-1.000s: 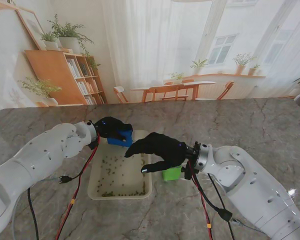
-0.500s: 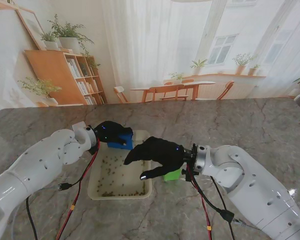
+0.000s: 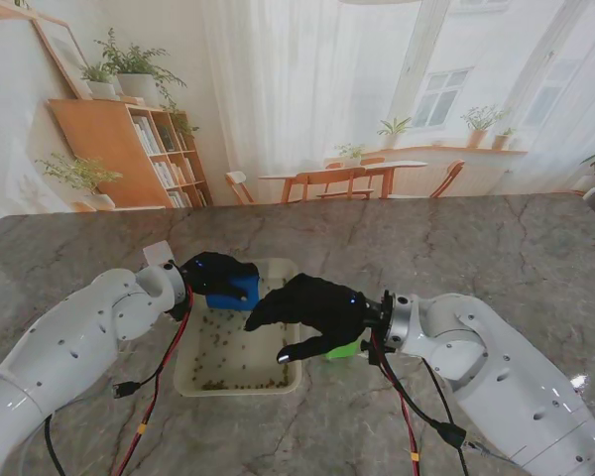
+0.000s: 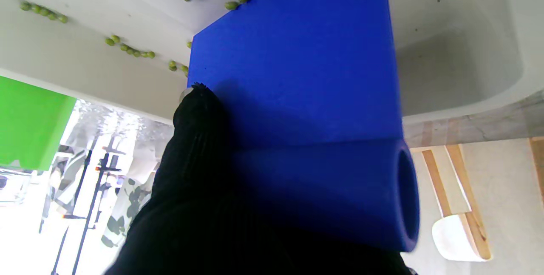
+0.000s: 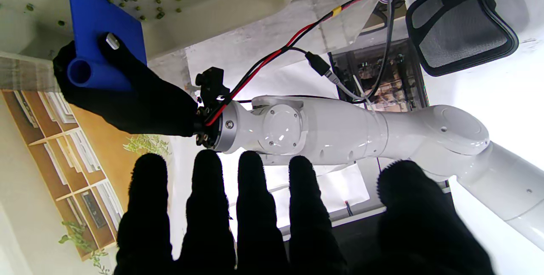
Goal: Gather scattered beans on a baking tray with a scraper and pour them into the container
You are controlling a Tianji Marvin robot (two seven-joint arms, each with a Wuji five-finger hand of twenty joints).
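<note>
A grey marble table [image 3: 496, 248] carries a shallow cream baking tray [image 3: 185, 375], its small green beans [image 3: 221, 342] scattered loose over the floor and likely to roll at a touch. The left hand [image 3: 210, 272] clasps the blue scraper [image 3: 244, 291] by its tubular handle, the stiff, light-looking blade down at the tray's far end. The right hand [image 3: 312, 309] hovers empty with fingers spread, over the tray's right rim and the green container [image 3: 344, 348].

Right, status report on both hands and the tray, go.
Left hand shut on blue scraper, blade down at the tray's far end. Right hand open above the tray. Beans scattered. Green container partly hidden behind right hand.
</note>
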